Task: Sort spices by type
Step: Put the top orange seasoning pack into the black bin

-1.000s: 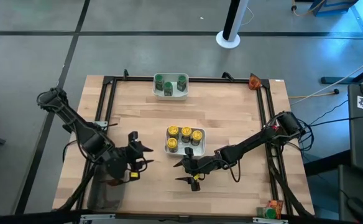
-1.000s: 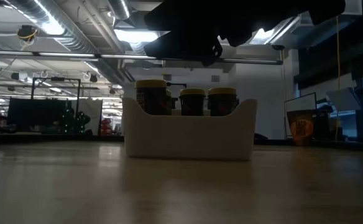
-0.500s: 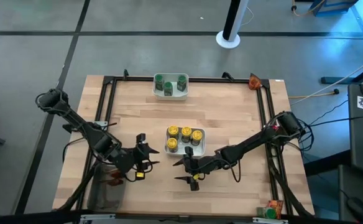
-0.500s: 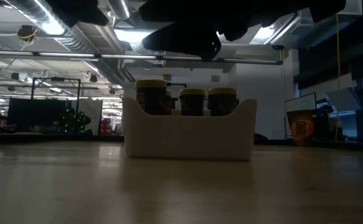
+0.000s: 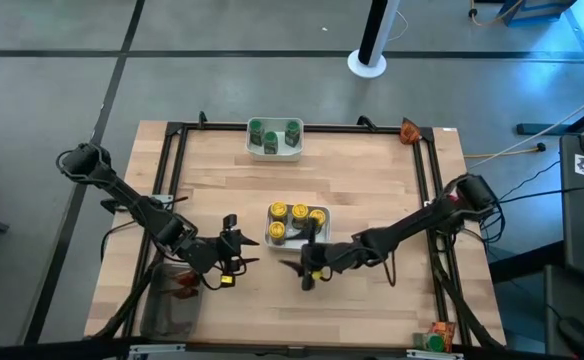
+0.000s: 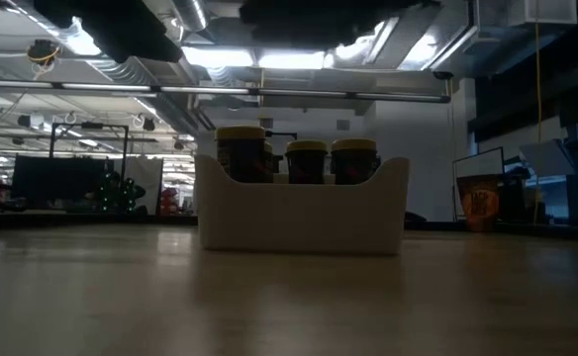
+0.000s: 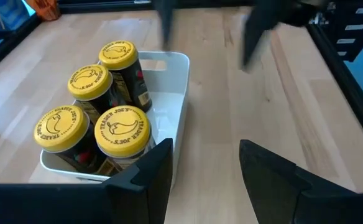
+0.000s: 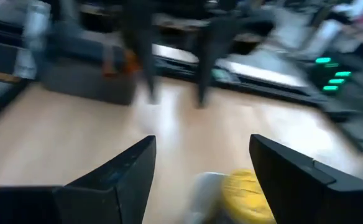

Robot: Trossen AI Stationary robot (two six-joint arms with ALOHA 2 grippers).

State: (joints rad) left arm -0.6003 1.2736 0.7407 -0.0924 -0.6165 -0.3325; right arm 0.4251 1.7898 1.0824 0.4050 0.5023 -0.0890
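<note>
Right gripper [image 5: 310, 266] swung nearer the yellow-capped jars [image 5: 294, 220], both jaws spread, empty.

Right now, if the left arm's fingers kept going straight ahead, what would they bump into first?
Probably the other arm: the left gripper, fingers open and empty, points across bare wood at the right gripper. The white rectangular bowl of yellow-capped jars sits just beside that line.

left gripper [image 5: 234, 251] and right gripper [image 5: 307, 265] well above table, facing each other, fingers parted, empty.
</note>
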